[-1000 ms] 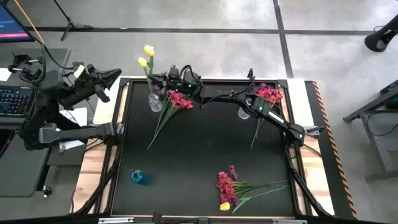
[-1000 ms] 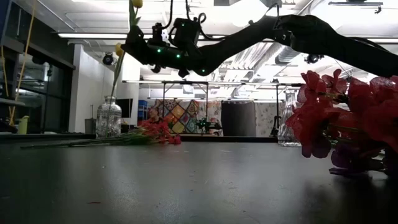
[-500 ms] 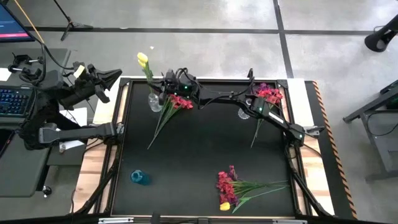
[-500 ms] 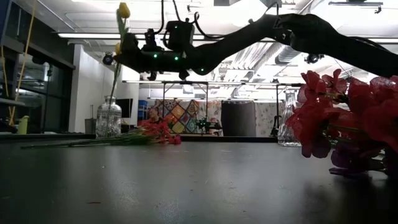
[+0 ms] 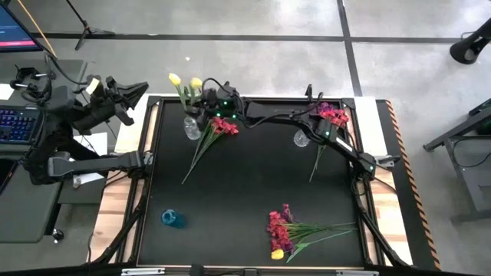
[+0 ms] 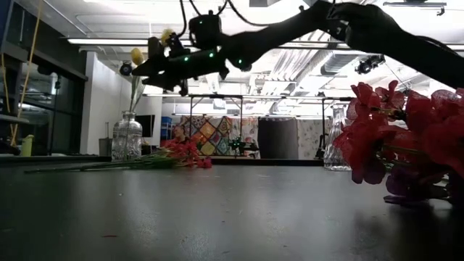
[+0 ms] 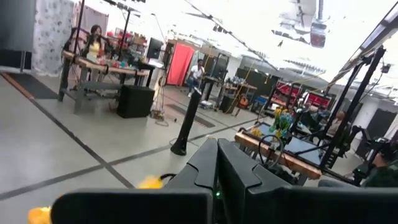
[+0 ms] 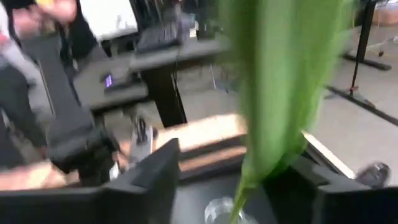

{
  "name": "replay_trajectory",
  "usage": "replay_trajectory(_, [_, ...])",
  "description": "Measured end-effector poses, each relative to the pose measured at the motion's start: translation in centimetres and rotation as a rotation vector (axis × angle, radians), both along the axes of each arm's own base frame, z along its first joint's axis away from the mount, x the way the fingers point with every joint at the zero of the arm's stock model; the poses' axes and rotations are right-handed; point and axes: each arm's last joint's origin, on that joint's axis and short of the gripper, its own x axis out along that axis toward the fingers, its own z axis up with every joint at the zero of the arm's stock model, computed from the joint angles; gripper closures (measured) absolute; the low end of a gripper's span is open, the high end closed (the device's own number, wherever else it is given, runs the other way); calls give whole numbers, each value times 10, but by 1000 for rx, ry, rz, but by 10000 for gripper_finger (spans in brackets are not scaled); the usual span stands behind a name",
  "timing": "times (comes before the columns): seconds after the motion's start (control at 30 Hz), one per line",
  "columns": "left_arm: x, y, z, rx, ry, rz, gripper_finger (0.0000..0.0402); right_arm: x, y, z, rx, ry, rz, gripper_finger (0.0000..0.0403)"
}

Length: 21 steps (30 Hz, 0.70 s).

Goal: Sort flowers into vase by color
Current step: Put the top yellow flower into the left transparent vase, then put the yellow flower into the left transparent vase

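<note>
The right pincer (image 5: pixel 201 98) hangs over the far left corner of the black table (image 5: pixel 253 184), directly above a clear glass vase (image 5: pixel 191 126). Its two dark fingers (image 8: pixel 158 165) stand apart. A blurred green stem (image 8: pixel 273 93) passes up between them, and no clamping contact on it is visible. This stem belongs to the yellow-bloomed flowers (image 5: pixel 175 79). Their heads show just beyond the pincer, past the table edge, and their stems lead down toward the vase mouth below it. A bunch of red-pink flowers (image 5: pixel 222 125) lies flat on the table just beside the vase, under the pincer's wrist. Well away along the same far edge, near the right arm's elbow, are purple and red-pink blooms (image 5: pixel 331 115) and a second clear glass vase (image 5: pixel 301 139). A mixed bunch of flowers (image 5: pixel 280 230) lies at the near edge, far from the pincer. The left pincer (image 5: pixel 142 90) waits off the table's left side with its fingers (image 7: pixel 217 168) pressed together and nothing between them.
</note>
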Motion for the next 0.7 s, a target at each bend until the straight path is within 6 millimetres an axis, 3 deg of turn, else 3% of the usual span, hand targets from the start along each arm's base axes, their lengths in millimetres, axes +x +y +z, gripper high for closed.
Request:
replay_trajectory(0.13, [0, 0, 1, 8, -4, 1, 402, -12, 1, 18, -33, 95, 63, 137])
replay_trajectory(0.27, [0, 0, 1, 10, -4, 2, 401, -24, -1, 27, 6, 179, 140, 105])
replay_trajectory(0.43, [0, 0, 1, 9, -4, 4, 402, -50, -5, 40, 1, 357, 205, 101])
replay_trajectory(0.6, [0, -1, 1, 11, -4, -24, 402, -96, -7, 51, 77, 617, 345, 106])
replay_trajectory(0.7, [3, -1, 1, 15, 3, -75, 402, -126, 4, 60, 170, 768, 451, 111])
